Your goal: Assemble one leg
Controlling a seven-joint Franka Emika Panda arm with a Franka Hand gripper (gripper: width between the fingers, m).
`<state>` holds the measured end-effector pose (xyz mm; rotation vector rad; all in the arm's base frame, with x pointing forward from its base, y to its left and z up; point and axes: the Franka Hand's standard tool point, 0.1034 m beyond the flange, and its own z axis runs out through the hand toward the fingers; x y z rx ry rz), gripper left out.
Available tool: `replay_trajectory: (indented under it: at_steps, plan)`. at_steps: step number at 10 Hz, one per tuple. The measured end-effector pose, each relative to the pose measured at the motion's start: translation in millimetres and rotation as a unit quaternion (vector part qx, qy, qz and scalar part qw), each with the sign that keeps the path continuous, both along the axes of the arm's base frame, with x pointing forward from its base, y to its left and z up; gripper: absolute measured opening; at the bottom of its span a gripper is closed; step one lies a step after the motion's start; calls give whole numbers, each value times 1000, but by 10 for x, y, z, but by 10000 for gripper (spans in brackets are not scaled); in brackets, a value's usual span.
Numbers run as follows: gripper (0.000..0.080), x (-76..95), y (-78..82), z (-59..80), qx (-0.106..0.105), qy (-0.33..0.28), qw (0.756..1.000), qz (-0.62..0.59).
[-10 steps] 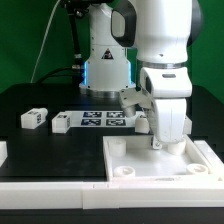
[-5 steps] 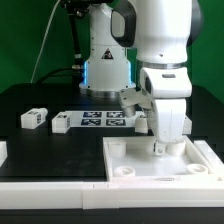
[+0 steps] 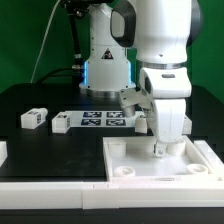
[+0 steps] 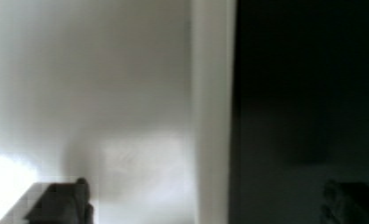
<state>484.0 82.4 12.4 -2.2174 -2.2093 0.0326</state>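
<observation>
My gripper (image 3: 160, 148) hangs low over the far right corner of the large white square panel (image 3: 150, 172). Its tips are at or just above the panel's surface. In the wrist view the gripper (image 4: 202, 203) has its two dark fingertips (image 4: 56, 203) far apart, and the jaws stand open. Under them lie the white panel (image 4: 110, 100) and the black table (image 4: 305, 100), with nothing held between. One leg (image 3: 33, 118), a small white block with a tag, lies on the table at the exterior view's left. A second leg (image 3: 60, 124) lies beside it.
The marker board (image 3: 103, 120) lies flat behind the panel. A white part (image 3: 139, 122) sits partly hidden behind the gripper. Another white piece (image 3: 2, 151) shows at the exterior view's left edge. The robot base (image 3: 105, 60) stands at the back.
</observation>
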Motion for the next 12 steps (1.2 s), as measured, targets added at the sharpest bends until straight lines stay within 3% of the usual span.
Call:
replay_trajectory:
  at_steps: [2, 4, 5, 7, 8, 10, 12]
  plan:
    - [649, -62, 108, 218, -5, -13, 999, -41]
    - [649, -199, 206, 441, -25, -4, 992, -120]
    - [649, -245, 286, 476, -33, 0, 985, -169]
    - [649, -240, 269, 455, -31, 1, 988, -152]
    - [649, -243, 281, 455, -31, 0, 979, -199]
    - [649, -263, 301, 448, -32, -1, 948, -318]
    - [649, -475, 430, 421, -43, 4, 865, -499]
